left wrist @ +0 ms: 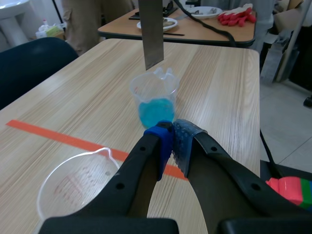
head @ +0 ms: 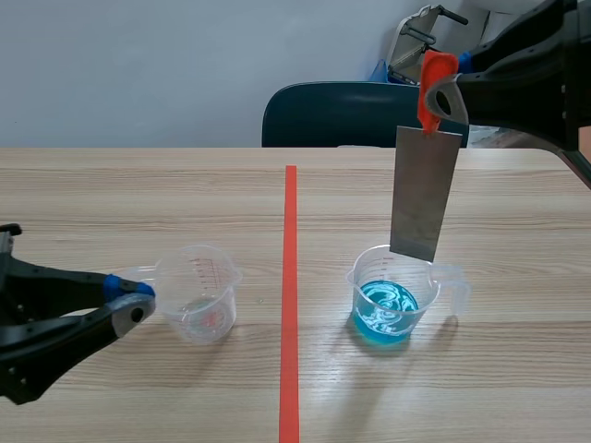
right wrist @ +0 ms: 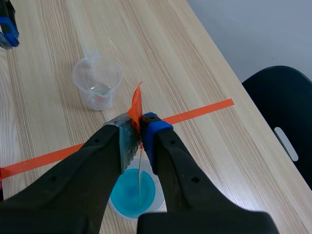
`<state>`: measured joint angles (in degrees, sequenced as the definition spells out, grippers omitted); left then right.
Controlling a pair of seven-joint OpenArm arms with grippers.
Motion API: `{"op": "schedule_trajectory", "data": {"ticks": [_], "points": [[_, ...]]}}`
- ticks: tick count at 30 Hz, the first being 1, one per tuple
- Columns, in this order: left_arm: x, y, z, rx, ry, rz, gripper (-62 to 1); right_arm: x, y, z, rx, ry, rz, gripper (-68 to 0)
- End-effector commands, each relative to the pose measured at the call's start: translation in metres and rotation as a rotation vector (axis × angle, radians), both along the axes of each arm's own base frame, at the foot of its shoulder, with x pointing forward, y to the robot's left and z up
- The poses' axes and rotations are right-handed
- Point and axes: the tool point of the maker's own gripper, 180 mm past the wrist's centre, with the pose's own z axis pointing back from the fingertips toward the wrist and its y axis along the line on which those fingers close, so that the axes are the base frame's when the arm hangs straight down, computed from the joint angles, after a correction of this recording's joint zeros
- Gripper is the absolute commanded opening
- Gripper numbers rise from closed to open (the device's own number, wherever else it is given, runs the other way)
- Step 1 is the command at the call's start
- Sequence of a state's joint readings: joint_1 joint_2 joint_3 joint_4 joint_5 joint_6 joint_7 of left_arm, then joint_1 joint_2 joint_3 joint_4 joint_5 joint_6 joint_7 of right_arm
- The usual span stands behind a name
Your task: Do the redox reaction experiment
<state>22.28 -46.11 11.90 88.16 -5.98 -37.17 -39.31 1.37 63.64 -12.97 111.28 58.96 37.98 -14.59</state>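
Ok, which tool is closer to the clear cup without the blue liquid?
Left. The left tool is right beside the clear cup; the right tool is raised above the blue-liquid cup, holding a metal plate.

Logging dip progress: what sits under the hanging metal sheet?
A clear beaker of blue liquid. The metal sheet hides part of its far rim.

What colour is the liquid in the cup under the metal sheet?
The liquid is bright blue, clearest in the scene view.

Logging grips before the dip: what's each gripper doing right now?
Left gripper: shut, holding nothing.
Right gripper: shut on the plate, by its orange tab.
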Motion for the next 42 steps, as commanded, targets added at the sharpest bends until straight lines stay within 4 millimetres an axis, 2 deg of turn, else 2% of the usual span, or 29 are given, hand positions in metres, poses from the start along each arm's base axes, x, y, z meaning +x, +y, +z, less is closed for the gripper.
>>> {"op": "schedule_trajectory", "data": {"ticks": [1,13,18,22,27,35,42], "points": [[0.002,-0.011,0.008,-0.042,-0.008,-0.007,-59.3,0.001,0.002,0.012,0.020,-0.031,0.006,-66.9],[0.030,-0.066,0.013,-0.088,-0.020,-0.004,-59.3,0.002,0.013,0.022,0.122,-0.048,0.008,-66.9],[0.040,-0.083,0.014,-0.096,-0.031,0.007,-59.3,0.006,0.009,0.029,0.119,-0.078,-0.005,-66.9],[0.049,-0.092,0.013,-0.109,-0.038,0.042,-59.3,0.011,0.004,0.037,0.110,-0.109,-0.024,-66.9],[0.061,-0.100,0.010,-0.131,-0.029,0.079,-59.3,0.016,-0.003,0.035,0.060,-0.119,-0.048,-66.9],[0.083,-0.110,-0.008,-0.134,0.019,0.157,-59.3,0.014,-0.001,0.043,0.105,-0.134,-0.037,-66.9],[0.091,-0.121,-0.006,-0.173,0.046,0.174,-59.3,0.015,-0.001,0.043,0.102,-0.133,-0.038,-66.9]]}}
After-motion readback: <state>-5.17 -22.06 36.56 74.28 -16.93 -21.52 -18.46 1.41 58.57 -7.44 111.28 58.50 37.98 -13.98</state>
